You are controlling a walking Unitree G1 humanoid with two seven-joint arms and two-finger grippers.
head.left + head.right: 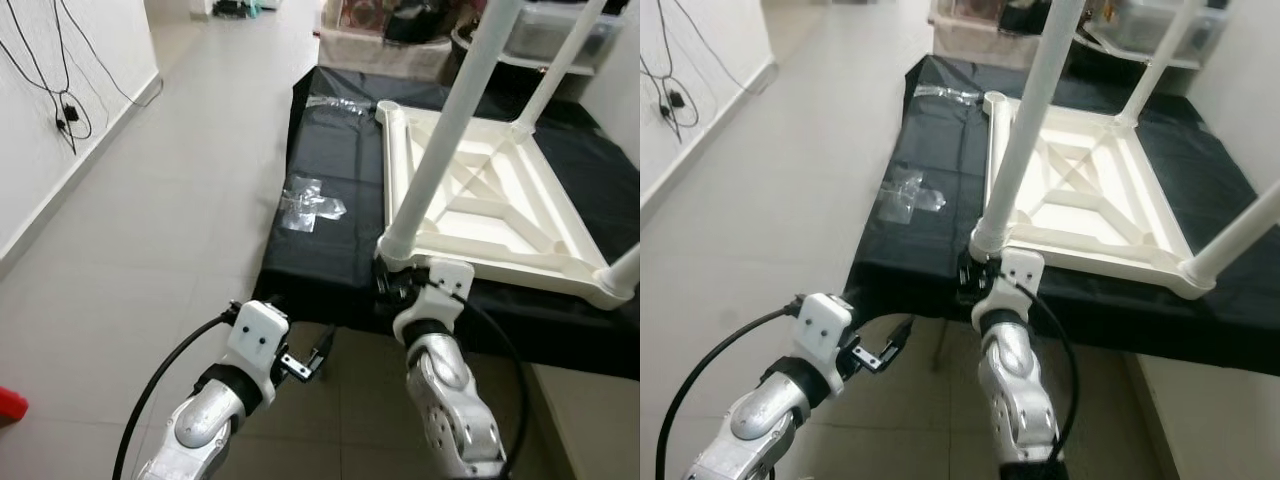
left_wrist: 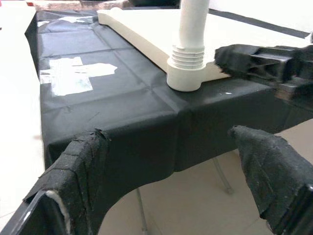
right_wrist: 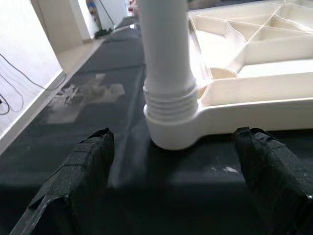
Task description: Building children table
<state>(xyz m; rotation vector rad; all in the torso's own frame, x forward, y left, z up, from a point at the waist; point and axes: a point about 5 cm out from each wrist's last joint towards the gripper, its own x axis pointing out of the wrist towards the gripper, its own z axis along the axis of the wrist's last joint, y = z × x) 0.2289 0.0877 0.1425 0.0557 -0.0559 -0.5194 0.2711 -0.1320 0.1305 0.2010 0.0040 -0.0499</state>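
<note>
Table leg (image 3: 166, 73) beyond right gripper's (image 3: 176, 161) spread fingers (image 3: 85, 166).

Cream plastic children's table (image 1: 500, 215), upside down on black-covered surface (image 1: 330, 200), ribbed underside facing up. White tubular legs standing in corner sockets: near leg (image 1: 445, 135) threaded into near corner socket (image 3: 171, 129), far leg (image 1: 555, 70) rising from far corner, another (image 1: 622, 272) at right corner.
</note>
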